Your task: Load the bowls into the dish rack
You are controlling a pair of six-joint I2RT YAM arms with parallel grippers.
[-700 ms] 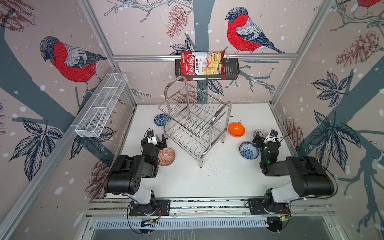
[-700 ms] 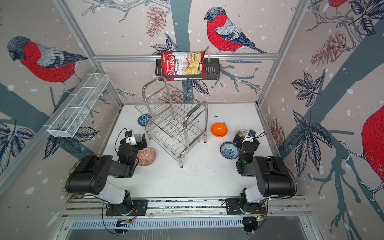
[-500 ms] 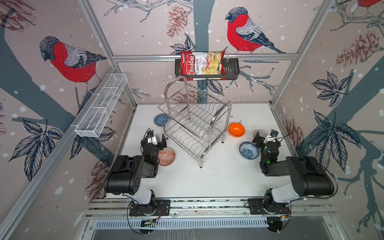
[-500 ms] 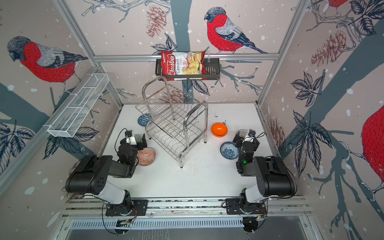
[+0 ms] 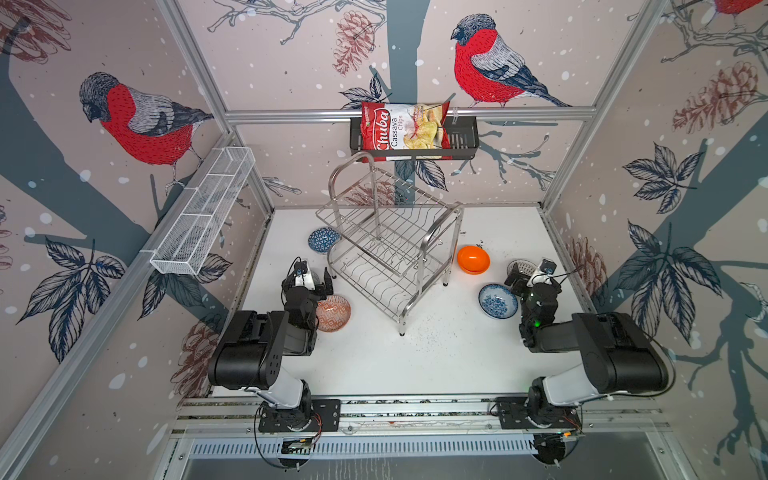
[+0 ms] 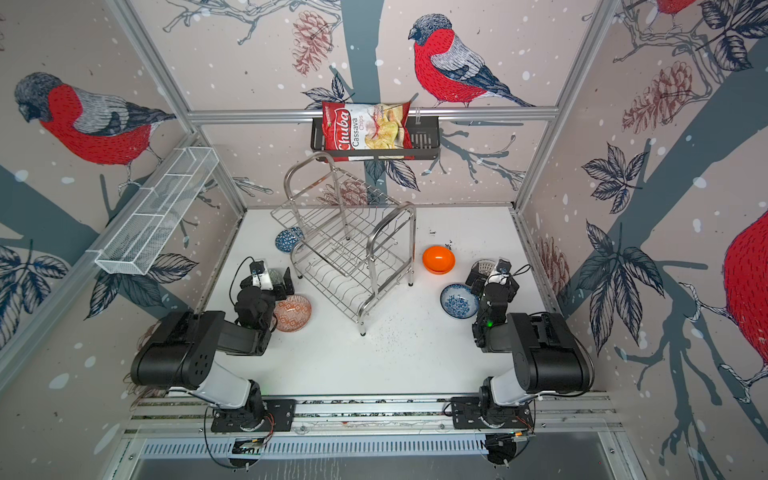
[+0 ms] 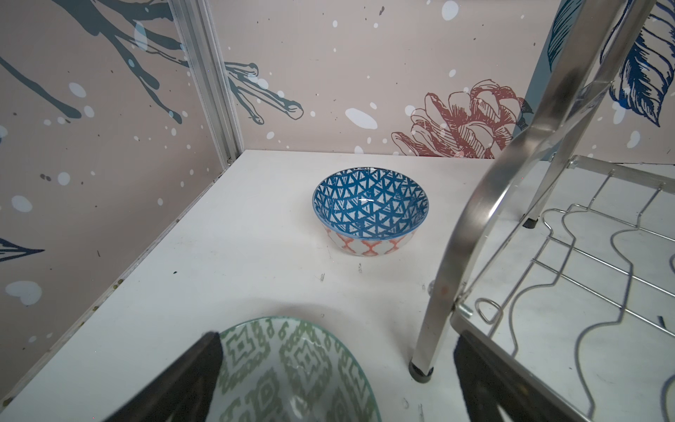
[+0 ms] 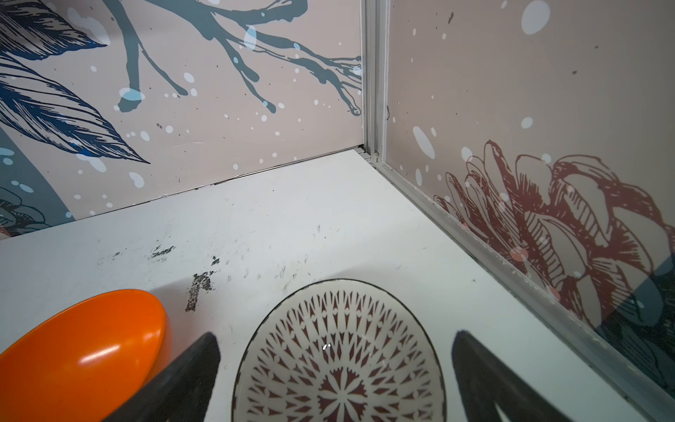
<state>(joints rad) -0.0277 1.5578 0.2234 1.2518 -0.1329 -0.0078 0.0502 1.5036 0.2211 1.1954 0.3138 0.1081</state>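
Tabletop cell seen from above: two black robot arms sit at the near edge and a steel dish rack point(image 5: 395, 253) stands at the middle of the white table point(image 5: 374, 361). Both wire tiers are empty, and all six bowls sit on the table around the rack.

The left gripper point(image 7: 338, 341) hangs low with its fingers spread wide, gripping nothing, over a green-patterned bowl point(image 7: 292, 380). That bowl lies off-centre between the fingers, with its rim under one of them. Beyond it stands a blue triangle-patterned bowl point(image 7: 369, 208), and an orange-red patterned bowl point(image 5: 333, 313) lies just beside the arm.

The right gripper point(image 8: 336, 338) is likewise spread and empty, centred over a brown-and-white starburst bowl point(image 8: 339, 361). A plain orange bowl point(image 8: 80, 350) lies just beside one finger, and a blue-and-white bowl point(image 5: 497, 301) is near the arm.

The step appears to be the first pick. Each gripper likely needs to pinch a rim, one finger inside and one outside, since the bowls look nearly as wide as the spread fingers. The left gripper should stay clear of the rack leg point(image 7: 423, 365), and the right should avoid nudging the plain orange bowl. Glazed rims may slip, so a firm, level lift seems wise before tilting a bowl into a slot.
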